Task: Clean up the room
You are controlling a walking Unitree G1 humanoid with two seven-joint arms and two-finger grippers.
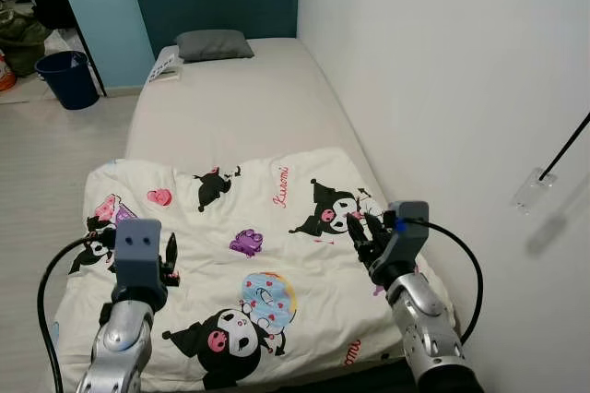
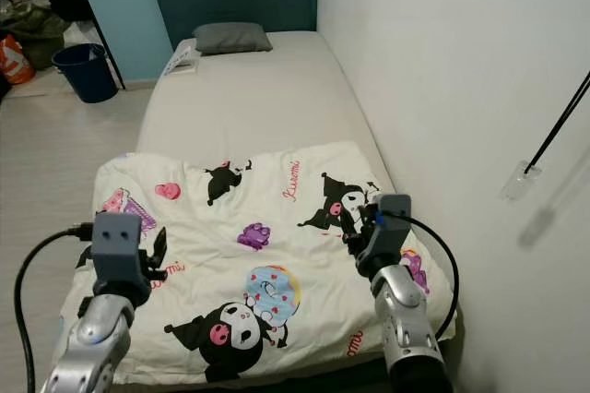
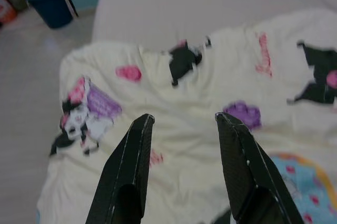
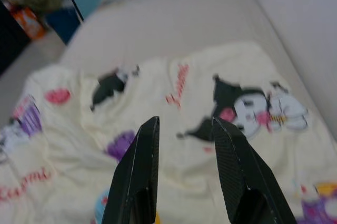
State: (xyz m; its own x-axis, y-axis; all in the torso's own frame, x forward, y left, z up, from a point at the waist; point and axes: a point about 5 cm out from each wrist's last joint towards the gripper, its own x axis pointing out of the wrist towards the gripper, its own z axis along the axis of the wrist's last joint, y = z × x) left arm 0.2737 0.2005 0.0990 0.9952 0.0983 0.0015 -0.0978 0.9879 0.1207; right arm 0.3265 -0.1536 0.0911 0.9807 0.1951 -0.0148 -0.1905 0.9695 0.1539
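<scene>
**At the foot of the bed, both grippers over a half-spread blanket**

At the near end of the bed (image 1: 230, 102) we've got the cartoon-print blanket (image 1: 249, 264) bunched over just the lower half of the mattress, its far edge rumpled and stopping well short of the grey pillow (image 1: 214, 44) up by the headboard. So for tidying the room, our guess is the step in hand is making the bed, i.e. pulling that blanket up flat.

That would explain the stance. Our left gripper (image 3: 181, 124) hangs above the blanket's left part and our right gripper (image 4: 181, 124) above its right part, one for each side, so the cloth could be drawn evenly. Both have their fingers spread apart with nothing between them, and neither looks to be touching the fabric yet.

Off to the left a blue bucket (image 1: 67, 78) stands on the floor near the doorway, and a paper-like thing (image 1: 165, 67) lies beside the pillow. Those probably need sorting later.
</scene>
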